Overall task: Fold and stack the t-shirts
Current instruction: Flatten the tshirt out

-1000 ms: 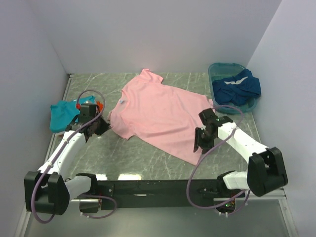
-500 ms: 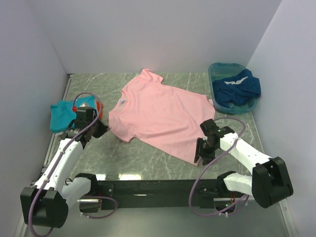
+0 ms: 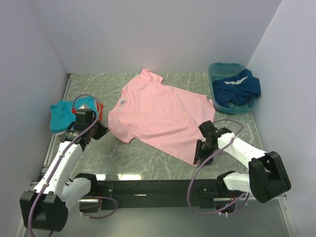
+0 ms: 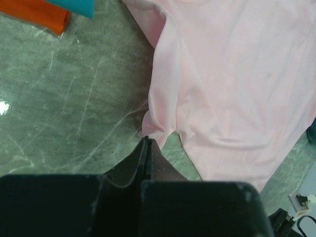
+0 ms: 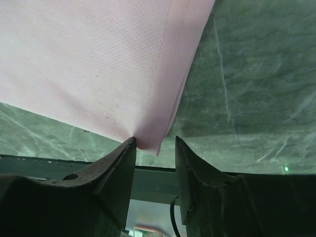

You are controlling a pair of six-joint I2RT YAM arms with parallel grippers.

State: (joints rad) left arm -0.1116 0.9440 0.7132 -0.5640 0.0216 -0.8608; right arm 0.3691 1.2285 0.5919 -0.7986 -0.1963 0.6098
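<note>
The light pink cloth t-shirt (image 3: pixel 160 116) is touched by the clenched left tool (image 4: pixel 147 139) and straddled by the released right tool (image 5: pixel 154 143).

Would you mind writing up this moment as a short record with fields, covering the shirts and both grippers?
surface: green marbled table
spread flat: pink t-shirt, middle of the table
left edge: teal t-shirt with orange t-shirt beside it
far right: teal plastic basin holding dark blue t-shirt
left gripper: shut, tips at the pink sleeve's hem; whether cloth is pinched is unclear
right gripper: open, jaws either side of the near hem corner
</note>
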